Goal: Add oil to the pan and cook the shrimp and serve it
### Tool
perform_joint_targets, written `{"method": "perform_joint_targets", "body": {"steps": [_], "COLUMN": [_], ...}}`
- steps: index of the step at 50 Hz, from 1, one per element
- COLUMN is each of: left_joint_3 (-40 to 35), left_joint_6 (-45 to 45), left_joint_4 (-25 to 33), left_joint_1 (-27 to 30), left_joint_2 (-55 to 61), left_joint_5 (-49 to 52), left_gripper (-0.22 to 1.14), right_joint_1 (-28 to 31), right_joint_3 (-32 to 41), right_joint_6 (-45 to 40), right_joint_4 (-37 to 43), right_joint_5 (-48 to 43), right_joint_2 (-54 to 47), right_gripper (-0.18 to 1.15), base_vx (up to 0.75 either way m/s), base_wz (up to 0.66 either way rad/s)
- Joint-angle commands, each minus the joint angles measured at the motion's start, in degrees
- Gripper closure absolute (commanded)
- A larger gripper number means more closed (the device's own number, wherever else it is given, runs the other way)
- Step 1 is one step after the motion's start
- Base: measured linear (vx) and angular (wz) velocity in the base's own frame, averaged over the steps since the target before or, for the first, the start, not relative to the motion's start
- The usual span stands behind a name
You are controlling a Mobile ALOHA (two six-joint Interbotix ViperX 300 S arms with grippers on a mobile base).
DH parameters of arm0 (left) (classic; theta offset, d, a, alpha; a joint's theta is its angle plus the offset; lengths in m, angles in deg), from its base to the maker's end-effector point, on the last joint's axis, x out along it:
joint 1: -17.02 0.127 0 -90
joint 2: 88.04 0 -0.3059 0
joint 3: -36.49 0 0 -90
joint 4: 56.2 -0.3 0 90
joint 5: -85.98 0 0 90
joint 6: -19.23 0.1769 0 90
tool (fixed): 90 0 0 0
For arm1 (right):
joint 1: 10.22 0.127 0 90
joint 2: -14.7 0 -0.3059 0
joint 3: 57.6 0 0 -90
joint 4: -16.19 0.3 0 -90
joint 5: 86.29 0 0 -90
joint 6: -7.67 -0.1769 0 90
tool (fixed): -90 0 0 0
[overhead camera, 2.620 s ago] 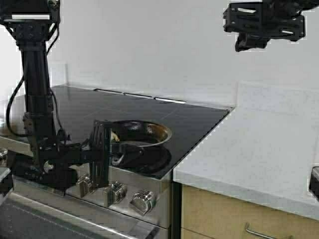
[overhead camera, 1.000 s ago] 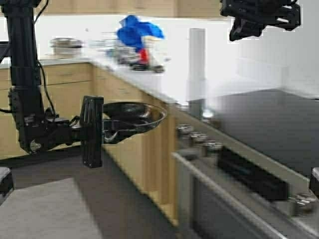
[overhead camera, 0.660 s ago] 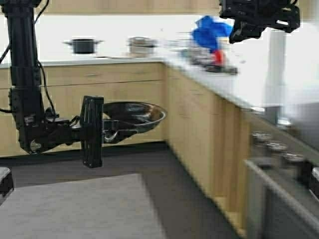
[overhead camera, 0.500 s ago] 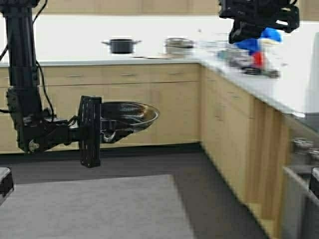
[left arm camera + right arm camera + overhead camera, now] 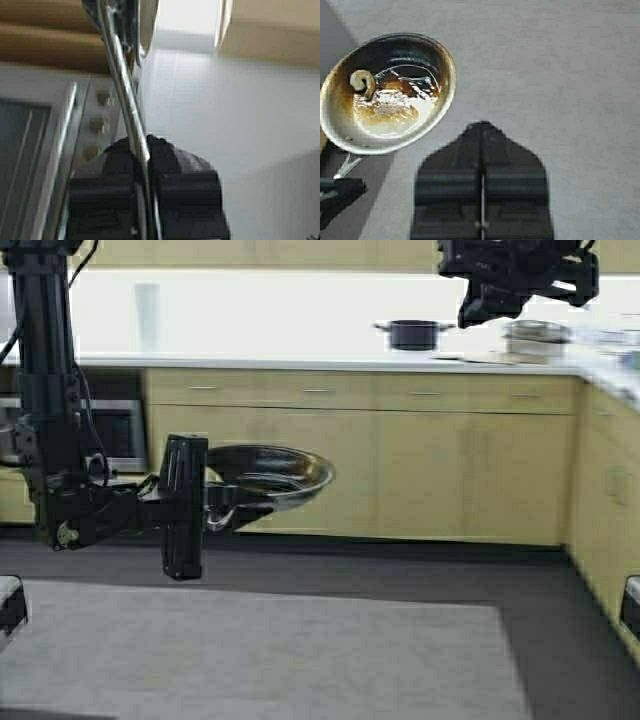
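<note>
L gripper (image 5: pixel 205 508) is clamped shut on the pan (image 5: pixel 268 476) handle, which runs straight between the two pads (image 5: pixel 172 170); pan is held out in front of the base at mid height, over dark floor, well short of the cabinets. Step looks like carry-to-serve: keep pan level and the grip firm, since oil (image 5: pixel 395 107) pools on the pan floor and would slosh w/ any tilt or a hard stop. Shrimp (image 5: pixel 363 81) sits curled at the pan's inner edge beside the oil pool, on the side nearer the handle and L fingers. R gripper (image 5: pixel 481 150) is raised high above the pan, jaws closed on nothing. Black pot (image 5: pixel 413 334) on far counter.
</note>
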State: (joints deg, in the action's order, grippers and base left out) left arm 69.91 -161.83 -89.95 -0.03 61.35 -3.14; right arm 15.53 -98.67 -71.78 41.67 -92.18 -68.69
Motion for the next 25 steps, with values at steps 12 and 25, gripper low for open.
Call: {"method": "perform_joint_targets", "body": {"steps": [12,25], "left_joint_3": [-1.49,-1.93], "left_joint_6": [1.85,1.67], "left_joint_4": [0.09,-0.09], "left_joint_1": [-0.26,-0.26], "left_joint_2": [-4.13,-4.57], "left_joint_5": [-2.29,-2.29], "left_gripper": [0.89,0.89], "right_joint_1": [-0.35,-0.35], "right_joint_3": [1.76,1.58], "right_joint_6": [0.35,0.35], "right_joint_4": [-1.05,-1.14], "right_joint_5": [-0.09,0.0], "right_joint_2": [-1.85,-0.62], "right_gripper": [0.92,0.92], "base_vx": [0.05,0.09], "base_wz": [0.38,0.51]}}
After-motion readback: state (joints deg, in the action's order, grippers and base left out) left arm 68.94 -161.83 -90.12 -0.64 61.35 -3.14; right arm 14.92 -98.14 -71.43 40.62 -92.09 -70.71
